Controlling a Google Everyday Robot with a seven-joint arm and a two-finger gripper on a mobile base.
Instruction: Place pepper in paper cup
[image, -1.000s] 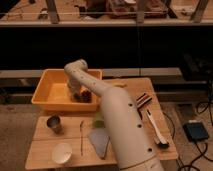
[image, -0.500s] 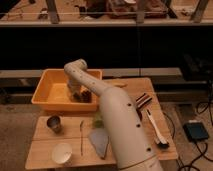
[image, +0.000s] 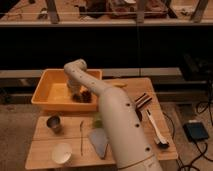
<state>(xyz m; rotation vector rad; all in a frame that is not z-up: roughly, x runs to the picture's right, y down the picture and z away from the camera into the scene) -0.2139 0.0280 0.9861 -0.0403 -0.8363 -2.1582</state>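
Note:
The pepper (image: 81, 135) is a thin dark green sliver lying on the wooden table between the metal cup and a grey flat piece. The white paper cup (image: 62, 153) stands upright at the table's front left, mouth up, with nothing showing inside. My gripper (image: 76, 95) is down inside the yellow bin (image: 47, 92) at the back left, far from both the pepper and the cup. It is right beside a dark brown bumpy lump (image: 86, 95) in the bin.
A small grey metal cup (image: 54, 123) stands left of the pepper. A pale green chunky object (image: 97, 120) and a grey flat piece (image: 98, 141) lie mid-table. A dark striped item (image: 142, 100) and a white utensil (image: 156, 128) lie on the right side.
The gripper has closed inside the yellow bin. The pepper, the paper cup and the other things have not moved.

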